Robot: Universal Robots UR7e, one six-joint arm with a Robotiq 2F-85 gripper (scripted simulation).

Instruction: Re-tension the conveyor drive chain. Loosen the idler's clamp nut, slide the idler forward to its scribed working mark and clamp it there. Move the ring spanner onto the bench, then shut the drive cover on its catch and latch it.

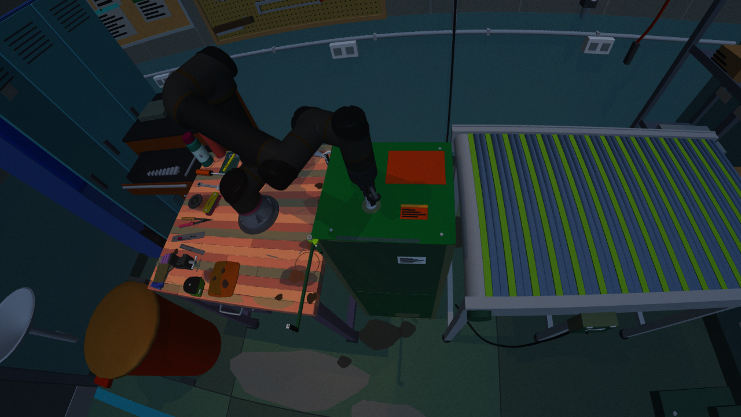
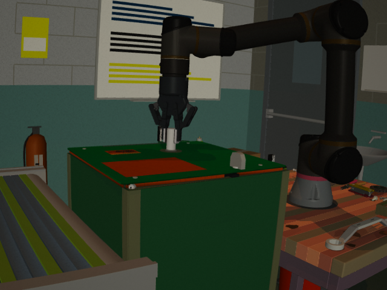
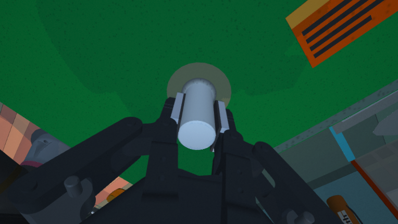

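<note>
My gripper [image 3: 198,122] [image 2: 170,135] [image 1: 371,199] points straight down over the green drive cover [image 2: 175,160] [image 1: 386,192], and its two finger pads clamp the sides of a pale upright cylindrical latch knob [image 3: 197,114] [image 2: 171,139] that stands on a round tan washer [image 3: 199,86] on the cover. The cover lies flat, closed on top of the green drive housing [image 2: 200,231]. The ring spanner [image 2: 351,234] lies on the striped bench top to the right of the housing. A small grey catch block [image 2: 238,160] sits near the cover's bench-side edge. The idler and chain are hidden.
A red drum with an orange lid [image 1: 140,332] stands by the bench's near corner. The wooden bench [image 1: 243,244] carries my arm's base [image 1: 257,215] and several hand tools along its left edge. The roller conveyor [image 1: 601,212] adjoins the housing. An orange warning label [image 3: 342,27] is on the cover.
</note>
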